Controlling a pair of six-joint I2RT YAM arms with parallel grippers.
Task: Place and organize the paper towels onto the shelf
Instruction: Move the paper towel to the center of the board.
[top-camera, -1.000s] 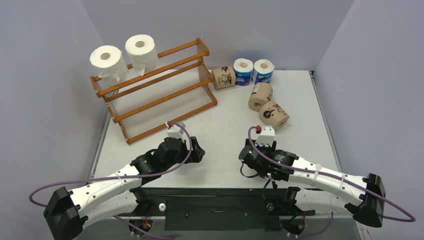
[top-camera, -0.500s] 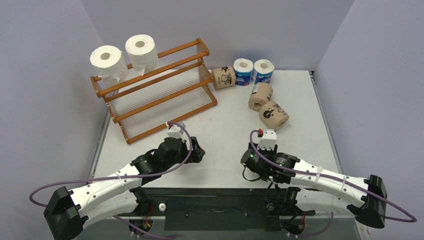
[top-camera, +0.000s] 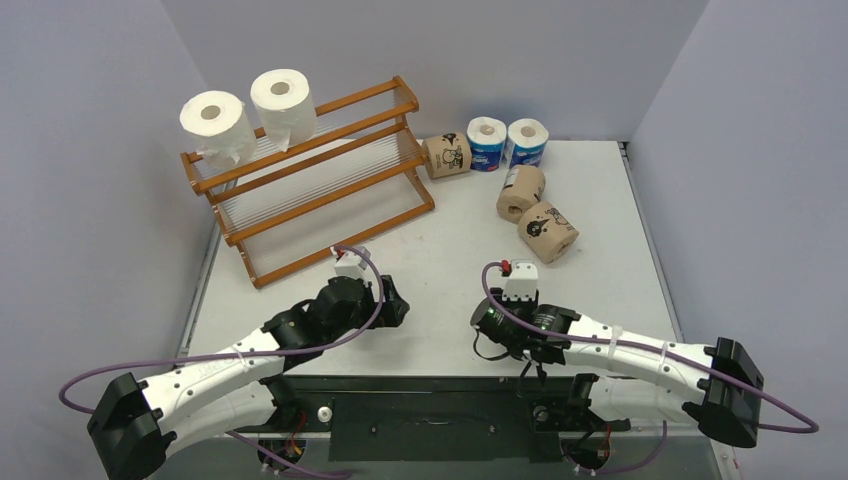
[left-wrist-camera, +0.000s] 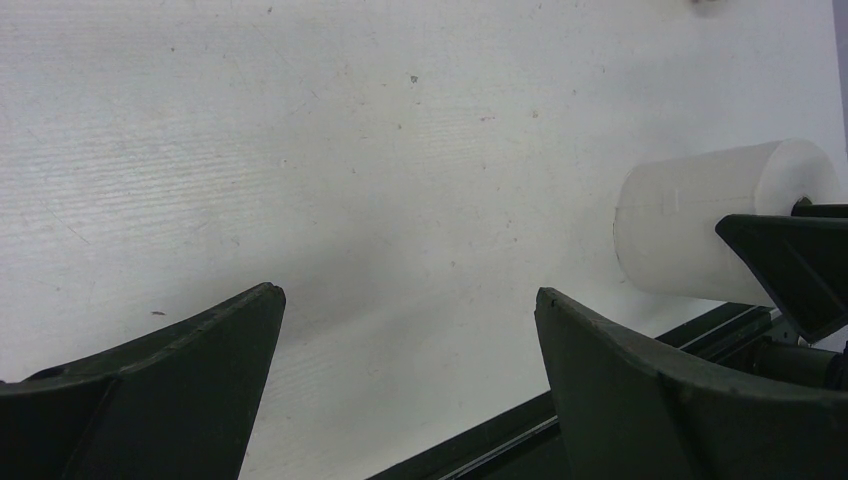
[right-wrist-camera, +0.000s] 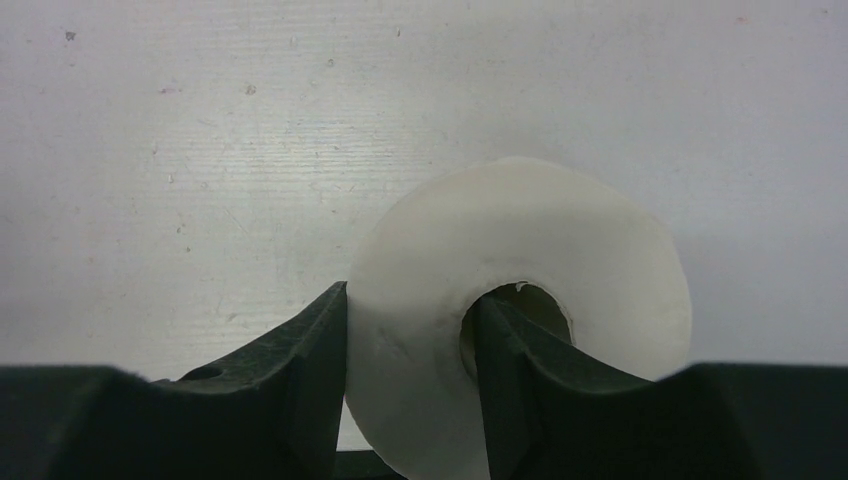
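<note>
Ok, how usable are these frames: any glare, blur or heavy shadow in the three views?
Top external: evenly lit and sharp, only faint shadows by the shelf. Left wrist: the left gripper shows as dark, soft-edged masses, while the table grain is crisp. Right wrist: the white roll is close, bright and slightly soft, with no glare.

Soft, even light is washing the matte white tabletop (top-camera: 440, 260), casting faint shadows; the plain white paper-towel roll (right-wrist-camera: 560, 230) is looking blurred.
</note>
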